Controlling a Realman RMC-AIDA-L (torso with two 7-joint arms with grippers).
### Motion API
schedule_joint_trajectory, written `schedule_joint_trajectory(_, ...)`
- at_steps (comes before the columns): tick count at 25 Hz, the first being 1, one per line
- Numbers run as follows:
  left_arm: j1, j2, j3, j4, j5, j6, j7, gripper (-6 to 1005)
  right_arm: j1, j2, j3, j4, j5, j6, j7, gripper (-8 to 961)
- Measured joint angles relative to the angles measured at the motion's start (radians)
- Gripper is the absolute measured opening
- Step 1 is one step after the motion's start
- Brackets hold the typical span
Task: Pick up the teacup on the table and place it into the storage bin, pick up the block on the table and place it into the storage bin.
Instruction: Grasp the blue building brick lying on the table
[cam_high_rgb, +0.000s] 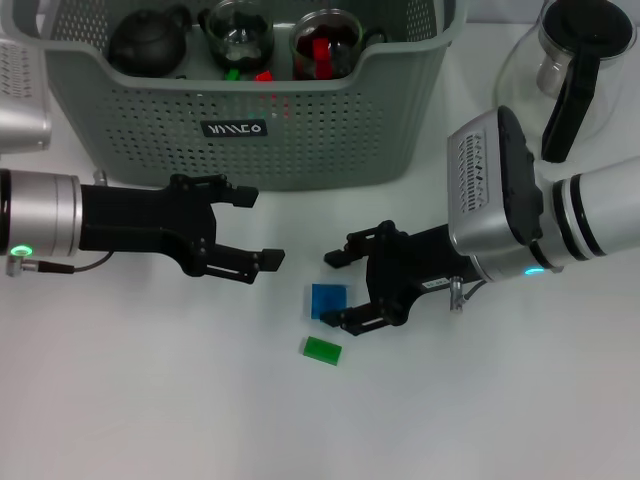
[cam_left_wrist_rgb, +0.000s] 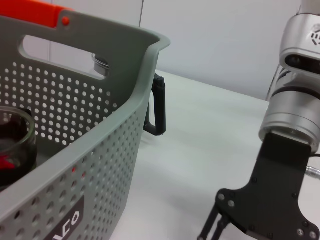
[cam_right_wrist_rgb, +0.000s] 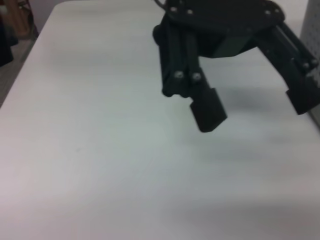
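Two blocks lie on the white tabletop (cam_high_rgb: 150, 400): a blue block (cam_high_rgb: 327, 299) and a green block (cam_high_rgb: 322, 350) just at its 6 o'clock. At 12 o'clock the storage bin (cam_high_rgb: 300, 130) holds a dark teapot (cam_high_rgb: 148, 40) and two glass cups. At the blue block's 3 o'clock is the right tool (cam_high_rgb: 336, 288), fingers wide; at 9 o'clock the left tool (cam_high_rgb: 257, 228), also wide.

A: The head view is bright and even; the white table (cam_high_rgb: 150, 400) nearly washes out, and soft shadows lie under the right gripper (cam_high_rgb: 336, 290).

B: The right wrist view is smeared, the left gripper (cam_right_wrist_rgb: 250, 107) soft-edged with a faint shadow beyond it. The storage bin (cam_left_wrist_rgb: 125, 125) close up blurs slightly.
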Motion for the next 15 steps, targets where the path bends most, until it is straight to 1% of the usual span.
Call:
schedule_joint_trajectory(4, 0.000, -0.001, 0.000, 0.000, 0.000, 0.000, 0.000, 949, 0.000, 0.004, -0.039, 0.000, 0.000, 0.007, 0.005, 716)
schedule_joint_trajectory(15, -0.004, -0.002, 0.000, 0.000, 0.000, 0.000, -0.001, 949, 0.002, 0.006, -0.046, 0.000, 0.000, 0.020, 0.007, 703)
